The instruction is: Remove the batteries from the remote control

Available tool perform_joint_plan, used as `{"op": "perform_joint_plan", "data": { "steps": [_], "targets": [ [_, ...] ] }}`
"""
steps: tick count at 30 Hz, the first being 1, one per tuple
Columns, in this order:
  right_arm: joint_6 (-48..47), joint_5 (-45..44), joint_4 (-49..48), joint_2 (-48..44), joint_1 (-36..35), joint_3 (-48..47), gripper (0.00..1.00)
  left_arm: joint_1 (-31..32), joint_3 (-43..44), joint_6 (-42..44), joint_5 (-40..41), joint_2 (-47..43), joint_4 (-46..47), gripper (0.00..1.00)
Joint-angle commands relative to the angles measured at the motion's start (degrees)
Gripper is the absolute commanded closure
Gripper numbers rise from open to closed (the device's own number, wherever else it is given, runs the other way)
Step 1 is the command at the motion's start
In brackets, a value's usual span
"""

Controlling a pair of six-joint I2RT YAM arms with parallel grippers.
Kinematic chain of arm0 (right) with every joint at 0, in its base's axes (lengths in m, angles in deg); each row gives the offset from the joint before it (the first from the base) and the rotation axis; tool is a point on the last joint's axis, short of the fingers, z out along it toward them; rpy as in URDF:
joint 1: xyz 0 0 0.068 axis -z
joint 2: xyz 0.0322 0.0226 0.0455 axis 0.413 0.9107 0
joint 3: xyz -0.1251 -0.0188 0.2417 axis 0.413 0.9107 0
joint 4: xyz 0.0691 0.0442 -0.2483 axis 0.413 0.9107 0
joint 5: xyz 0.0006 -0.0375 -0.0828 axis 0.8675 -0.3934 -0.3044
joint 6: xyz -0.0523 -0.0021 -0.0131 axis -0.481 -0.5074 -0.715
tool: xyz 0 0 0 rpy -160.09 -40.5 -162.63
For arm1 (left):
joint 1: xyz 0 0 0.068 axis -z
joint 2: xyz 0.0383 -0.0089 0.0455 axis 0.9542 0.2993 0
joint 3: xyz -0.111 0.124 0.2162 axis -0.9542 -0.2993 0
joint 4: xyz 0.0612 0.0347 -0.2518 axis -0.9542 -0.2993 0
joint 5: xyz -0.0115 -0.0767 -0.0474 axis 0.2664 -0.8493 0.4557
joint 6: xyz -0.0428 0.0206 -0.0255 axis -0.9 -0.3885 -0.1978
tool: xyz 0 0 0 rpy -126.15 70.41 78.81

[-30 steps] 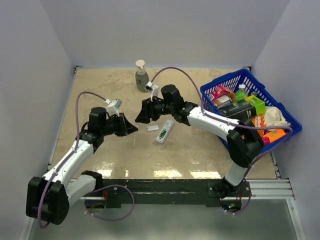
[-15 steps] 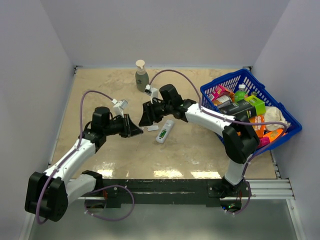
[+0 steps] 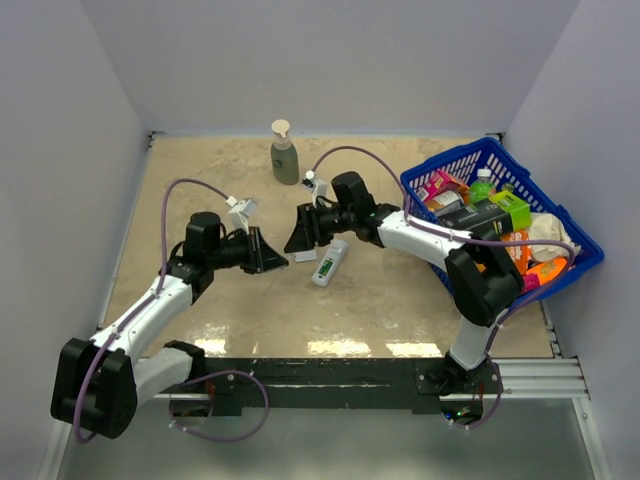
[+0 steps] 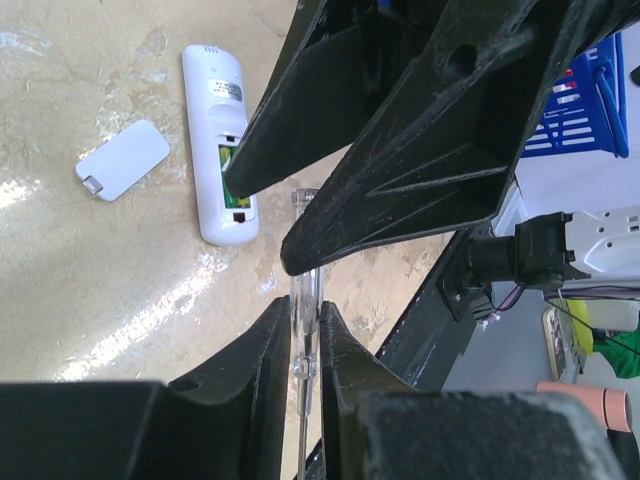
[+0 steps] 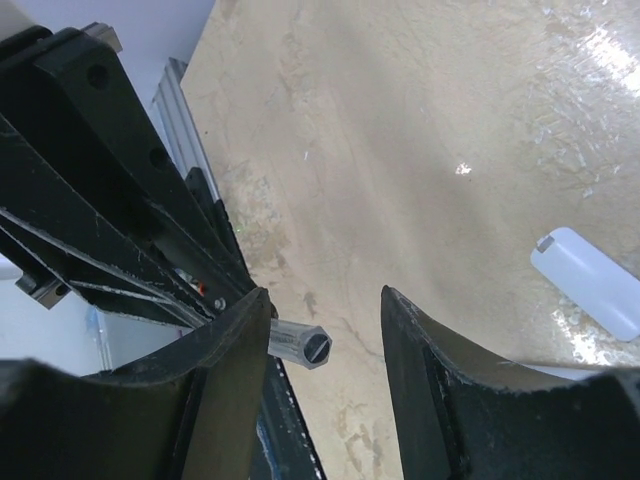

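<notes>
Near the worktop's middle, the left gripper (image 3: 281, 264) clamps a thin clear stick (image 4: 303, 300); the right gripper (image 5: 325, 305) has its jaws half wide around the stick's end; the remote control (image 3: 330, 262) lies beside them, with green batteries (image 4: 237, 185) inside.

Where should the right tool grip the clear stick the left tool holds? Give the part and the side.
Take the stick by its free hexagonal end, coming end-on from opposite the left tool. That tool's fingers cover the other stretch, and this end sits between the open jaws of the right tool.
</notes>
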State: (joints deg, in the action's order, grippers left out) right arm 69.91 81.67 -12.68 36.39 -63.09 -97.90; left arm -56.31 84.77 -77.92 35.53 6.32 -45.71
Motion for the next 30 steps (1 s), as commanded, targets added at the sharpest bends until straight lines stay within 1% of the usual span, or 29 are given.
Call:
{"op": "perform_joint_plan", "data": {
  "steps": [1,3,5,11,14,15,18,21,22,23,24,25,28,29,30],
  "targets": [
    [5.57,2.75,-7.0,-3.44,-0.24,3.1,0.49,0.16,1.04,0.81,-1.18,0.14,4.02,1.0],
    [9.69,2.93,-11.03,-4.06,-0.15,5.38,0.49,0.16,0.95,0.37,-1.0,0.49,4.55,1.0],
    [12.25,2.84,-13.07,-4.67,-0.24,6.44,0.51,0.16,0.87,-0.15,-0.82,0.58,5.34,1.0],
    [13.4,1.43,-14.92,-5.64,-0.15,8.21,0.56,0.16,0.6,-0.16,0.67,0.84,4.99,1.0],
    [14.46,1.78,-16.5,-6.08,-0.15,8.99,0.69,0.16,0.34,-0.07,0.93,1.1,4.64,1.0],
    [14.63,1.7,-17.2,-6.43,-0.15,9.08,0.81,0.16,0.42,0.02,1.11,1.1,4.55,1.0],
    [14.37,0.73,-17.12,-6.96,-0.15,9.17,1.0,0.16,0.51,0.11,1.55,1.02,4.2,1.0],
    [11.92,-2.16,-15.11,-8.1,0.03,8.65,1.0,0.16,0.69,-0.16,2.69,0.14,3.67,0.79],
    [10.87,-3.21,-14.32,-8.89,0.2,8.47,1.0,0.16,0.78,-0.07,3.3,-0.47,3.59,0.65],
    [8.51,-4.88,-13.52,-9.42,0.38,8.3,1.0,0.16,1.04,-0.07,3.74,-0.83,2.98,0.58],
    [7.09,-8.55,-11.6,-9.77,0.73,8.21,1.0,0.16,1.3,0.11,4.09,-1.09,2.53,0.53],
    [5.69,-10.94,-10.45,-10.64,0.99,8.03,1.0,0.16,1.48,0.72,4.88,-1.53,1.92,0.39],
    [-0.03,-18.85,-6.67,-11.35,2.48,7.5,1.0,0.16,3.15,2.99,7.42,-2.23,-2.64,0.24],
    [-2.3,-21.22,-5.96,-11.62,2.92,7.5,1.0,0.16,4.28,3.79,8.22,-2.41,-5.09,0.2],
    [-3.28,-26.03,-6.13,-11.71,3.8,7.59,1.0,0.16,4.81,4.58,9.1,-2.59,-6.33,0.19]
  ]
}}
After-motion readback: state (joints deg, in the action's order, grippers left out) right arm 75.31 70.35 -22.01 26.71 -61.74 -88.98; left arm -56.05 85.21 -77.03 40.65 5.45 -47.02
